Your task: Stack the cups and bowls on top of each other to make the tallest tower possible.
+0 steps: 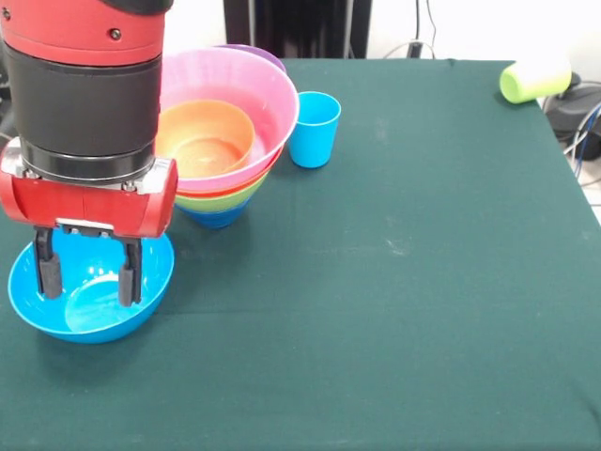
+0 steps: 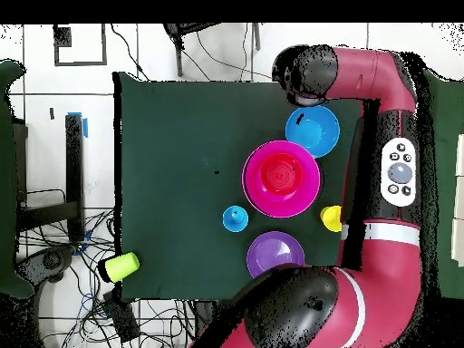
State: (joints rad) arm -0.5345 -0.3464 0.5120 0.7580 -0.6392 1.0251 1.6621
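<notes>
My gripper is open, with both fingers hanging in the air, higher than the light blue bowl at the table's left. It holds nothing. In the overhead view the arm covers the gripper and the bowl shows beside it. The tower stands just right of the arm: the pink bowl on top, with orange-red, lime green and dark blue bowls nested below it. The small orange bowl sits inside the pink one. The purple bowl is behind the tower. The light blue cup stands upright beside the tower.
The lime green cup lies on its side at the table's far right corner, near cables and the table's edge. The yellow cup shows only in the overhead view, next to the arm. The green cloth covers the table.
</notes>
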